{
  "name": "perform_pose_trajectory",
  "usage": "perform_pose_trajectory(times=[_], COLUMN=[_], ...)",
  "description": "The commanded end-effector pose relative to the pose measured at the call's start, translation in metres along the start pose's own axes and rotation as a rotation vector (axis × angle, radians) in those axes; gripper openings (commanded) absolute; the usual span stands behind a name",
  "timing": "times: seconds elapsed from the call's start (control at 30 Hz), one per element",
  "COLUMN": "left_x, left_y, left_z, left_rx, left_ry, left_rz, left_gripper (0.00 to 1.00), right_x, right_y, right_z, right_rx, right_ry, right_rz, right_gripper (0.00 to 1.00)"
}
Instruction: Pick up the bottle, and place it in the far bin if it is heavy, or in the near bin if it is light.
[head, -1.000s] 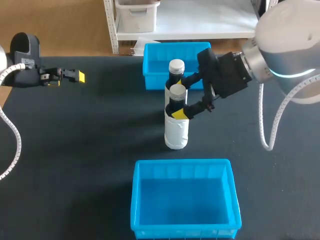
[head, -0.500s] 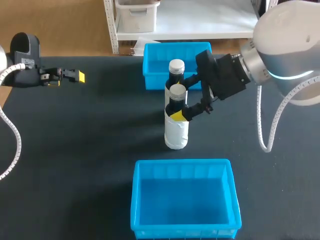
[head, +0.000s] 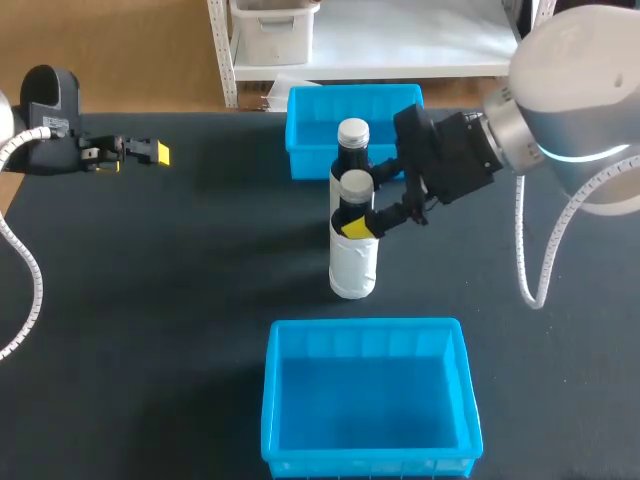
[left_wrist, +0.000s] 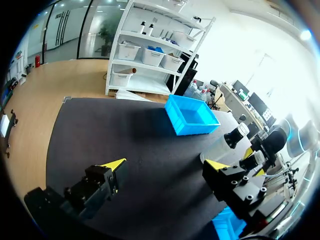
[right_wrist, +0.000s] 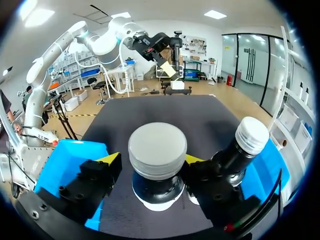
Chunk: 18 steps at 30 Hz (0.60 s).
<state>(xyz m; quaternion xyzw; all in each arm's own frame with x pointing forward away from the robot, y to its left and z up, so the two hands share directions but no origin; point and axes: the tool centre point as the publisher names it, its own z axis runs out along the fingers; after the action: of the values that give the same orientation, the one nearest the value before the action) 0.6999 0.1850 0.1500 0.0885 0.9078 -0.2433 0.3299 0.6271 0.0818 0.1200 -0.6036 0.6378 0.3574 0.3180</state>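
At the middle of the table (head: 150, 300), between far bin (head: 300, 150) and near bin (head: 275, 400), the bottle (head: 352, 265) stands, neck between the right gripper (head: 358, 205) fingers, whether pinched unclear; a weighing lift likely follows. Far-left, the left gripper (head: 150, 152) fingers gape, empty.

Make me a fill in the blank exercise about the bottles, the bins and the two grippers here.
The nearer bottle and the farther bottle stand between the far bin and the near bin, both coloured ___. The right gripper sits just below the nearer bottle's white ___. The left gripper, jaws open, holds ___.
Missing words: blue; cap; nothing.
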Motion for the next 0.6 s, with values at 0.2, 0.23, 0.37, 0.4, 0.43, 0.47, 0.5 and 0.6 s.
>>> perform_pose_trajectory(times=[0.2, 0.23, 0.37, 0.4, 0.43, 0.47, 0.5, 0.6], left_x=[0.0, 0.0, 0.0, 0.0, 0.0, 0.0, 0.0, 0.0], left_y=[0.0, 0.0, 0.0, 0.0, 0.0, 0.0, 0.0, 0.0], left_z=[0.0, 0.0, 0.0, 0.0, 0.0, 0.0, 0.0, 0.0], left_rx=[0.0, 0.0, 0.0, 0.0, 0.0, 0.0, 0.0, 0.0], left_ry=[0.0, 0.0, 0.0, 0.0, 0.0, 0.0, 0.0, 0.0], left_rz=[0.0, 0.0, 0.0, 0.0, 0.0, 0.0, 0.0, 0.0], left_gripper=[1.0, 1.0, 1.0, 1.0, 1.0, 1.0, 1.0, 1.0], right_x=[0.0013, 0.0014, 0.0026, 0.0028, 0.0029, 0.0029, 0.0028, 0.0022], right_y=[0.0013, 0.0014, 0.001, 0.0007, 0.0002, -0.0004, -0.001, -0.0028], right_z=[-0.0015, -0.0014, 0.0005, 0.0012, 0.002, 0.0026, 0.003, 0.0038], right_rx=[-0.003, -0.004, -0.008, -0.009, -0.01, -0.011, -0.012, -0.013], right_ry=[-0.007, -0.007, -0.008, -0.008, -0.009, -0.009, -0.009, -0.009], right_rz=[-0.003, -0.003, -0.002, -0.001, 0.0, 0.0, 0.0, -0.004], right_gripper=[0.63, 0.62, 0.64, 0.63, 0.62, 0.62, 0.62, 0.58])
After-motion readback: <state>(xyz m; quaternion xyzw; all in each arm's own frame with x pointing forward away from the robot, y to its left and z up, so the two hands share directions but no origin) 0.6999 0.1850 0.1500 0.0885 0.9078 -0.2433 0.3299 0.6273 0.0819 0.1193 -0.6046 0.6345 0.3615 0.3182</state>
